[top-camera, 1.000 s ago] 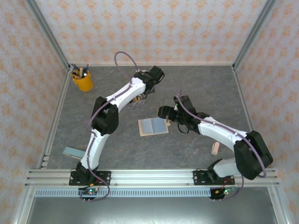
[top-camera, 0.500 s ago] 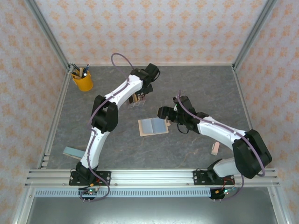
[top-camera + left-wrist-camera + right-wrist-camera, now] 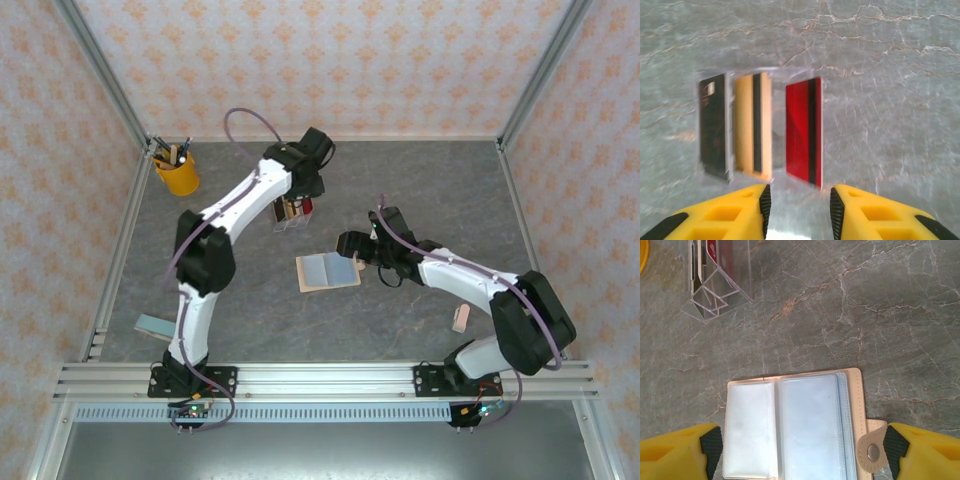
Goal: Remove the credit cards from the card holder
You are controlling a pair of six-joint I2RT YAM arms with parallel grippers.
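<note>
Three credit cards stand upright in a clear acrylic stand (image 3: 747, 75): a dark brown one (image 3: 714, 127), a tan one (image 3: 754, 127) and a red one (image 3: 804, 130). My left gripper (image 3: 800, 210) hovers just short of them, open, with nothing between its fingers; from above it (image 3: 297, 195) sits over the stand (image 3: 292, 215). The card holder (image 3: 795, 430) lies open and flat, its blue-grey sleeves up and its snap tab (image 3: 871, 452) at the right. My right gripper (image 3: 801, 447) is open wide and hovers above its back right corner. In the top view the holder (image 3: 328, 271) lies mid-table.
A yellow pen cup (image 3: 176, 172) stands at the back left. A blue-grey flat piece (image 3: 155, 324) lies near the left front rail and a small tan item (image 3: 461, 319) near the right arm's base. Metal frame posts and walls enclose the table.
My left gripper has opened, leaving the red card in the stand, and the left arm has risen a little and shifted slightly left. The right arm has hardly moved.
</note>
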